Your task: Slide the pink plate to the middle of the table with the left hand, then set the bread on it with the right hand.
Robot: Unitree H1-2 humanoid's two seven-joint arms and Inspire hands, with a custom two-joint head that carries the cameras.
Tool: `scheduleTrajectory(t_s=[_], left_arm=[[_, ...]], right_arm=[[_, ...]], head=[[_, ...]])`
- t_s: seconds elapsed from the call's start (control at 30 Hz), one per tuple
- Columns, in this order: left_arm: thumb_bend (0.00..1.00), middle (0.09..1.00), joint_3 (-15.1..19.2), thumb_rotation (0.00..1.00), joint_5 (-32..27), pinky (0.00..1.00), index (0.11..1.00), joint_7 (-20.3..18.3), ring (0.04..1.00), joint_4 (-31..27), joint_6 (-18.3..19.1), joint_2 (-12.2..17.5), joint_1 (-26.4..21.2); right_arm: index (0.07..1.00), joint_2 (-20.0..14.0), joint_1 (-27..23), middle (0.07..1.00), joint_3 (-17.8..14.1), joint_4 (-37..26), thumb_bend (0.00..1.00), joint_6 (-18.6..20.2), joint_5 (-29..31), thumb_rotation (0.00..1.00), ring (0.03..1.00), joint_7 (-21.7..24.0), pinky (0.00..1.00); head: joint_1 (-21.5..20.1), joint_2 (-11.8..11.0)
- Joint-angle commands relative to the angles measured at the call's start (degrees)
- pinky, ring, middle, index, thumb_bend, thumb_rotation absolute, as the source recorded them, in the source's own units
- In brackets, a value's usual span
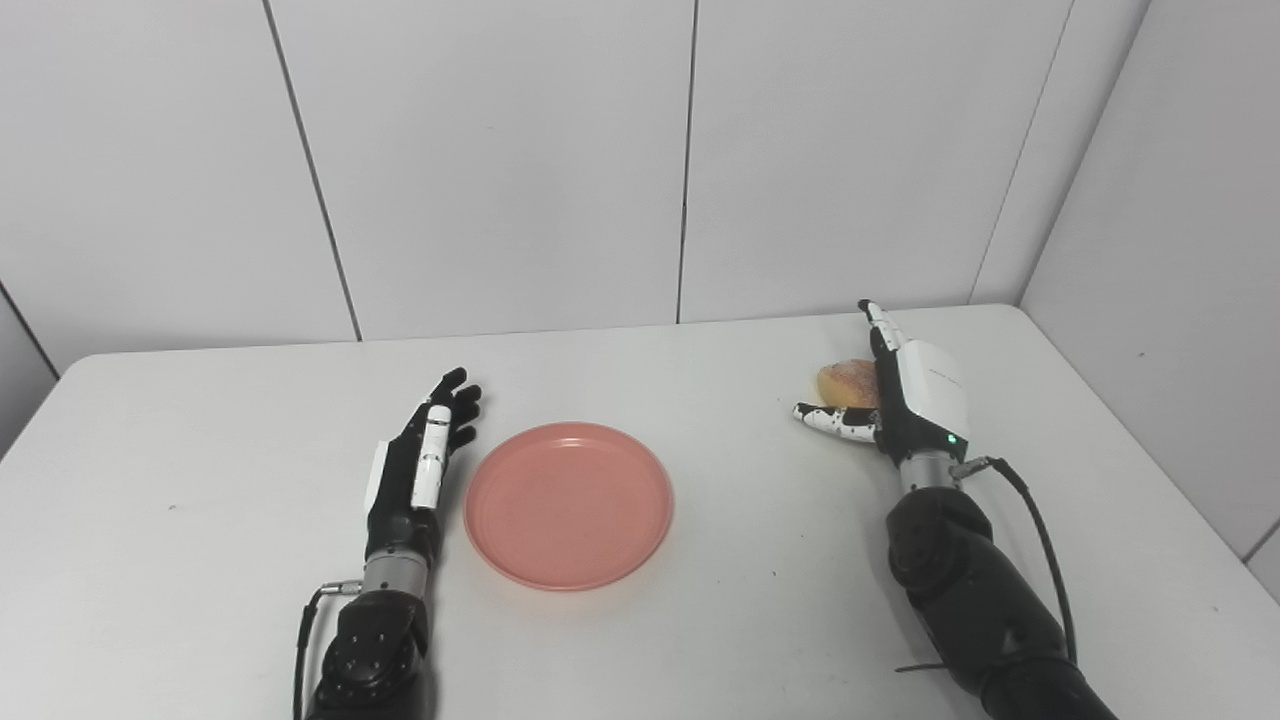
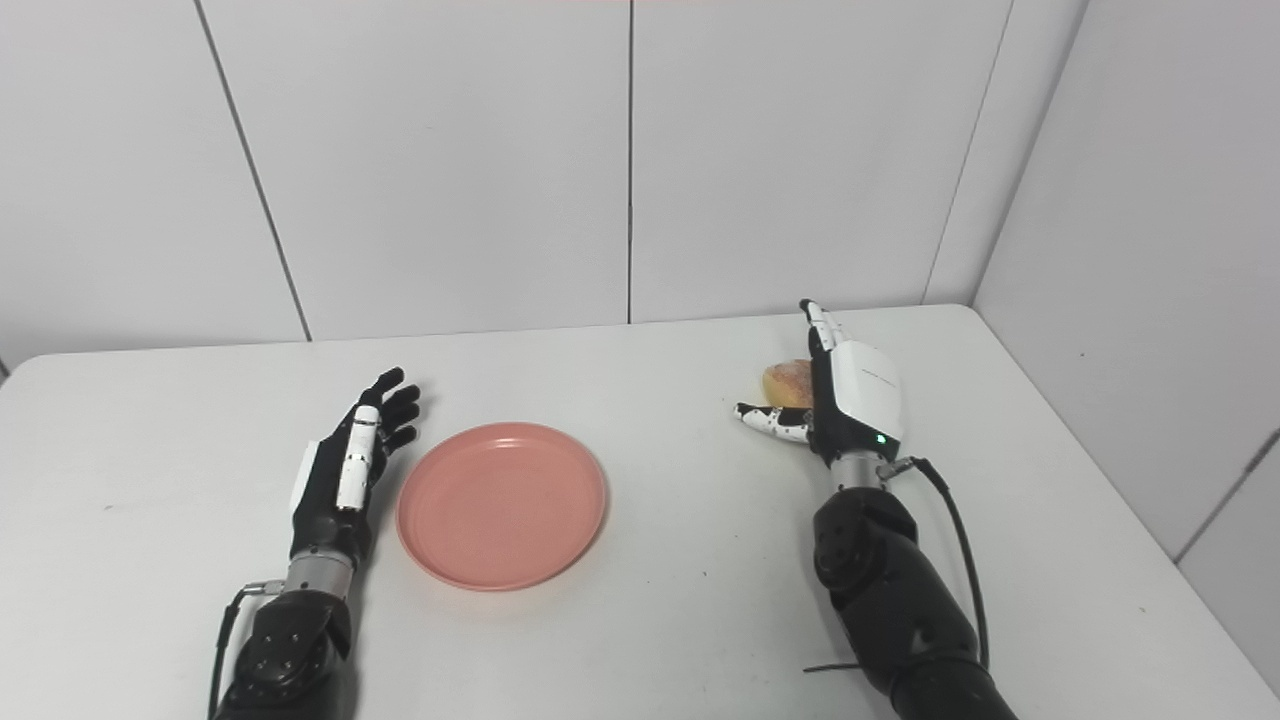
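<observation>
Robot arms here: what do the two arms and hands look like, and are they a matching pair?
Both arms are black and bulky, with a silver metal ring at each wrist and a thin black cable looping beside it. The left hand is mostly black with white plates. The right hand carries a large white back cover with a small green light, and its fingers are white with black spots.

No text, label, brand or number can be read anywhere in either view. The white back cover of the right robot hand (image 1: 925,395) carries a short line of small grey print, but it is too small and blurred to make out. A small green light glows at the wrist end of that cover, the only sign in sight.
</observation>
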Motion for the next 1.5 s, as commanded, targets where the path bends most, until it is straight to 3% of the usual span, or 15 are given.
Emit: scheduleTrajectory(t_s=[0.0,0.3,0.37,0.47,0.53,0.6,0.63,0.77,1.2,1.3,1.33,1.47], left_arm=[[0.4,0.845,0.1,1.0,-0.4,0.85,0.84,-0.6,0.863,0.4,-1.1,0.8,1.0],[0.39,0.856,0.2,1.0,-1.9,0.87,0.848,-1.9,0.875,1.4,-2.5,0.8,0.8],[0.39,0.859,0.2,1.0,-2.1,0.87,0.851,-2.2,0.877,1.6,-2.9,0.8,0.7],[0.39,0.858,0.3,1.0,-2.2,0.87,0.85,-2.1,0.876,1.7,-3.0,0.7,0.7],[0.39,0.851,0.4,1.0,-2.2,0.87,0.843,-2.1,0.869,1.7,-3.2,0.6,0.7],[0.38,0.847,0.4,1.0,-2.2,0.85,0.837,-2.1,0.865,1.8,-3.5,0.6,0.7],[0.38,0.849,0.4,1.0,-2.2,0.85,0.837,-2.1,0.866,1.9,-3.5,0.7,0.7],[0.39,0.856,0.3,1.0,-2.2,0.86,0.845,-2.3,0.874,1.8,-3.3,0.8,0.6],[0.38,0.854,0.0,1.0,-2.2,0.87,0.845,-2.3,0.873,1.5,-2.8,-0.1,0.6],[0.38,0.858,-0.5,1.0,-1.8,0.87,0.849,-2.3,0.878,0.9,-2.1,-0.4,0.8],[0.4,0.862,-0.7,1.0,-1.7,0.88,0.854,-2.4,0.882,0.7,-1.8,-0.5,0.8],[0.42,0.879,-1.4,1.0,-1.5,0.91,0.872,-2.8,0.897,-0.1,-1.1,-0.9,1.0]], right_arm=[[0.905,-1.4,-3.7,0.899,0.3,-0.5,0.69,1.5,-0.2,0.24,0.871,0.1,0.81],[0.834,-1.4,-3.5,0.841,0.1,0.4,0.56,0.6,1.6,0.06,0.775,-0.6,0.66],[0.789,-1.4,-3.3,0.743,0.0,0.6,0.48,-0.2,2.0,0.01,0.632,-1.2,0.51],[0.769,-1.3,-3.2,0.708,-0.1,0.6,0.45,-0.5,2.7,0.0,0.603,-1.8,0.48],[0.737,-1.3,-3.1,0.612,-0.2,0.4,0.41,-0.3,3.0,0.0,0.497,-2.2,0.38],[0.717,-1.3,-3.0,0.572,-0.1,-0.1,0.41,0.0,3.0,0.0,0.456,-2.5,0.34],[0.71,-1.3,-2.9,0.522,0.0,-0.3,0.48,0.2,3.0,0.0,0.435,-2.5,0.33],[0.688,-1.2,-2.8,0.493,-0.3,-0.9,0.53,0.3,3.3,0.0,0.458,-2.8,0.36],[0.648,-1.3,-2.9,0.489,-1.4,-0.3,0.53,-2.0,5.8,0.0,0.445,-4.3,0.35],[0.624,-1.1,-2.6,0.489,-1.9,-1.7,0.54,-3.1,6.8,0.0,0.447,-4.7,0.35],[0.554,-0.9,-2.5,0.479,-2.1,-2.4,0.52,-3.4,7.2,0.0,0.439,-4.8,0.35],[0.526,-0.3,-1.9,0.47,-2.7,-5.7,0.51,-4.3,8.4,0.0,0.423,-4.3,0.33]], head=[[0.0,0.0],[0.1,0.1],[0.2,0.1],[0.3,0.2],[0.3,0.2],[0.3,0.2],[0.3,0.2],[0.4,0.2],[2.5,0.4],[4.5,0.5],[4.9,0.6],[6.9,0.8]])
